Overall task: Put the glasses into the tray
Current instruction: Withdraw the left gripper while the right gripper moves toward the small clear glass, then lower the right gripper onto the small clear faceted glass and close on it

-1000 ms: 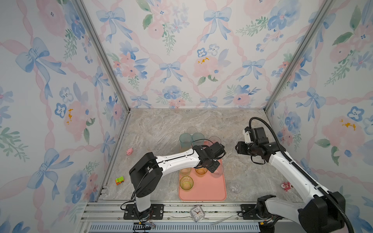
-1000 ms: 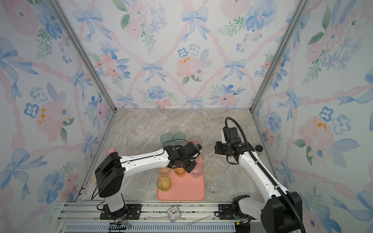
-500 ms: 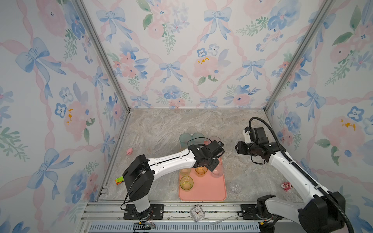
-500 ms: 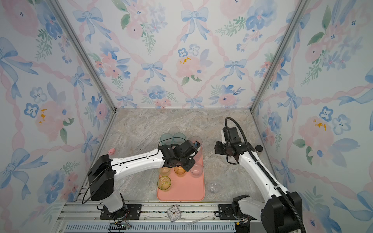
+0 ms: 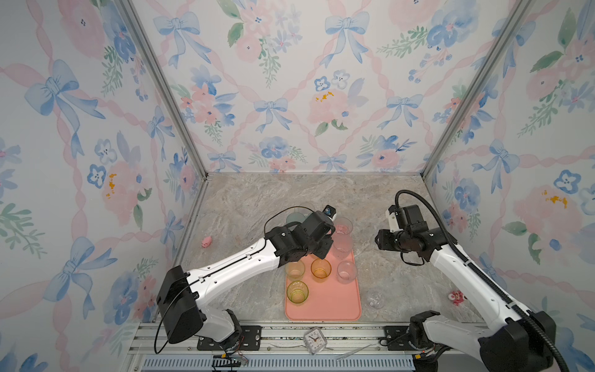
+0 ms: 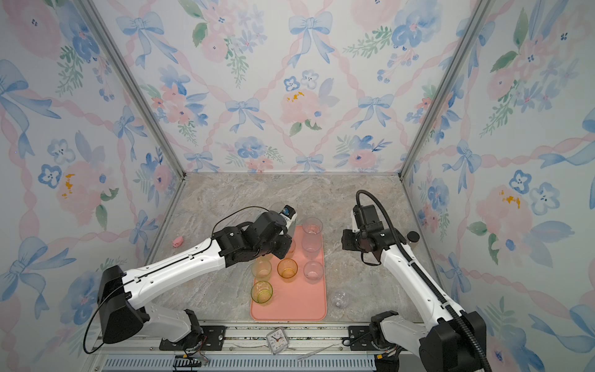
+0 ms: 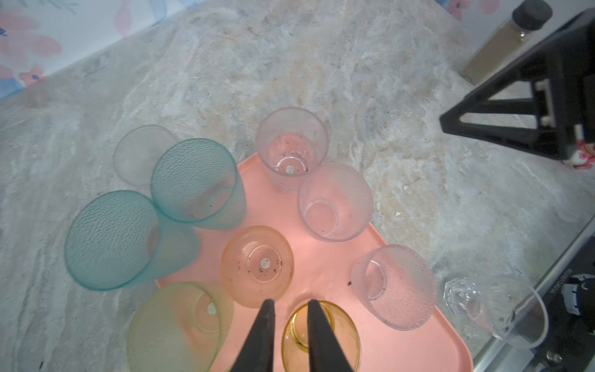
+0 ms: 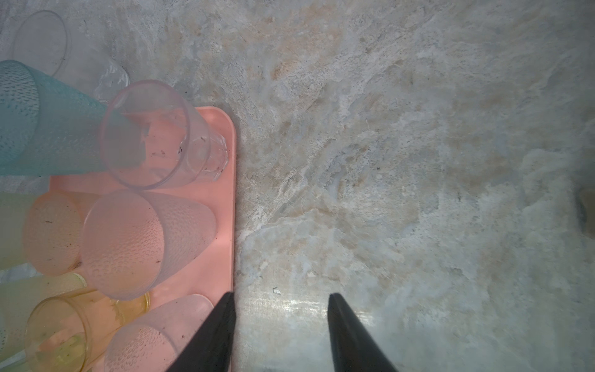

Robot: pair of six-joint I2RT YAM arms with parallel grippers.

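Note:
The salmon-pink tray (image 5: 325, 310) lies at the front middle with several glasses upright on it, among them an amber one (image 5: 320, 268), a yellow-green one (image 5: 297, 291) and clear frosted ones (image 5: 346, 271). Two teal glasses (image 7: 112, 238) stand on the tray at its far left corner, and a clear one (image 7: 141, 154) on the marble behind them. A small rounded glass (image 5: 375, 299) lies on the table right of the tray. My left gripper (image 7: 289, 302) hangs narrowly open above the amber glass's (image 7: 335, 335) rim, holding nothing. My right gripper (image 8: 280, 294) is open over bare marble beside the tray's right rim (image 8: 230, 225).
A dark-capped beige bottle (image 7: 505, 38) stands near the right wall. A pink toy (image 5: 206, 241) lies by the left wall and a red-white one (image 5: 457, 296) at the right. A small clock (image 5: 314, 339) sits on the front rail.
My left gripper has drawn back and to the left, from over the tray's middle towards its far left corner. The glasses and the right arm have not moved.

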